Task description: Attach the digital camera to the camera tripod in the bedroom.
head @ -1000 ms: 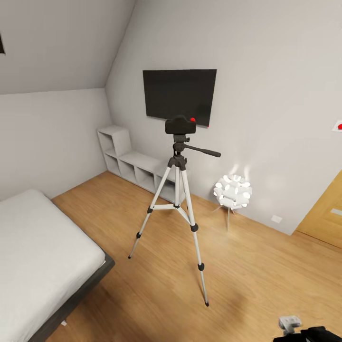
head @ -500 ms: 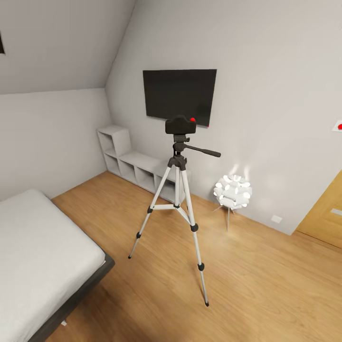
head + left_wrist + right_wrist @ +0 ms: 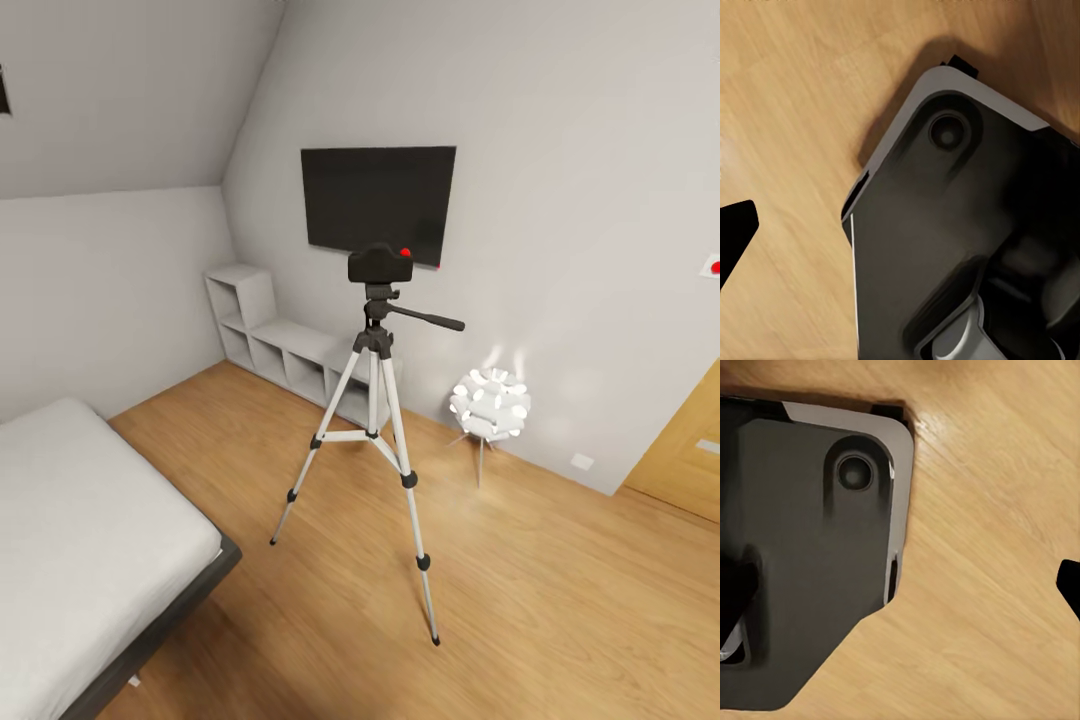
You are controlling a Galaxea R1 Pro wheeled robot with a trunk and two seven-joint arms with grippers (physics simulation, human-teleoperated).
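Bedroom wood floor (image 3: 520,590) lies clear where your right gripper showed a second ago, the camera (image 3: 380,263) sits on the tripod (image 3: 378,420) head near the bed (image 3: 90,540), so judge attachment complete; gripper states cannot be determined.

The room is seen from the head camera, set high and tilted down toward the corner, with the tripod (image 3: 375,430) mid-frame on the floor (image 3: 520,600). The same wood floor (image 3: 787,97) is viewed close up from both wrist cameras, pointed down past the robot's dark base (image 3: 810,555).
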